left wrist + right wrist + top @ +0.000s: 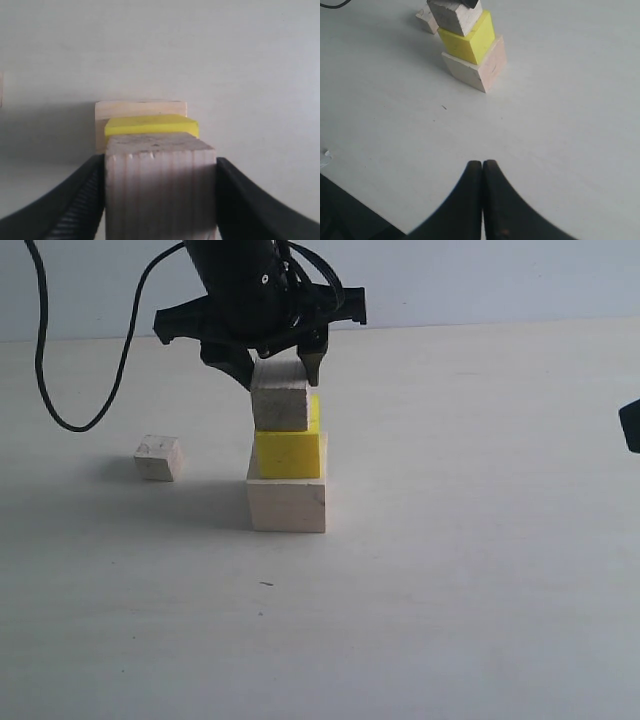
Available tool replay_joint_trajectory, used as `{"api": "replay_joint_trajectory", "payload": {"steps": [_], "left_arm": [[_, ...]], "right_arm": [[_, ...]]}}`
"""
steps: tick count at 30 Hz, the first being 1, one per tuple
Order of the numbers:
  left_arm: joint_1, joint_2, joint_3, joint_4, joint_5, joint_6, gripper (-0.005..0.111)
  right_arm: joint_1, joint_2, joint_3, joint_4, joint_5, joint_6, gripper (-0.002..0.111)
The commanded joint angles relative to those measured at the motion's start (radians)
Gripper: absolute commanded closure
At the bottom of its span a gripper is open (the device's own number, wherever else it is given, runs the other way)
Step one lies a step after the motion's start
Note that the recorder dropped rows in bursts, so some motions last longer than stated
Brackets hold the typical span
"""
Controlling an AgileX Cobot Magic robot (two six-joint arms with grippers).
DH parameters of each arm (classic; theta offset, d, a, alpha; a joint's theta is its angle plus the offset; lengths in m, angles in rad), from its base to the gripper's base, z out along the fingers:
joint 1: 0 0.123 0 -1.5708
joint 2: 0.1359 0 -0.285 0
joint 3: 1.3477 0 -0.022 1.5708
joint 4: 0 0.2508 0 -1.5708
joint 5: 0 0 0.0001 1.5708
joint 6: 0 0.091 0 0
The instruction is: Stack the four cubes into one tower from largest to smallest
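- Your left pincer pinches a small wooden cube by two opposite sides, directly over the yellow cube. The two touch.
- The yellow cube sits on the large pale cube.
- The other small cube lies alone, well apart to the left of the stack in the exterior view.
- Your right pincer is pressed together with nothing in it, well away from the stack.
- The tabletop is plain off-white, with a pale wall behind.
- The held cube shows straight grain.
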Motion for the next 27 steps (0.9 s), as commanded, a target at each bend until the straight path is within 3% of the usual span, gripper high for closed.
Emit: {"api": "replay_joint_trajectory", "payload": {"steps": [1, 8, 16, 27], "left_arm": [[-0.005, -0.001, 0.006, -0.019, 0.006, 0.012, 0.043], [-0.005, -0.026, 0.006, -0.027, -0.025, 0.012, 0.028], [-0.005, -0.064, -0.003, -0.020, -0.019, 0.012, 0.028], [-0.005, -0.175, -0.003, 0.198, 0.071, 0.003, 0.029]], "right_arm": [[0.004, -0.005, 0.002, -0.002, -0.004, -0.002, 0.108], [0.004, -0.005, 0.002, -0.002, -0.004, -0.002, 0.108], [0.004, -0.005, 0.002, -0.002, -0.004, -0.002, 0.108], [0.004, -0.005, 0.002, -0.002, 0.000, -0.002, 0.108]]}}
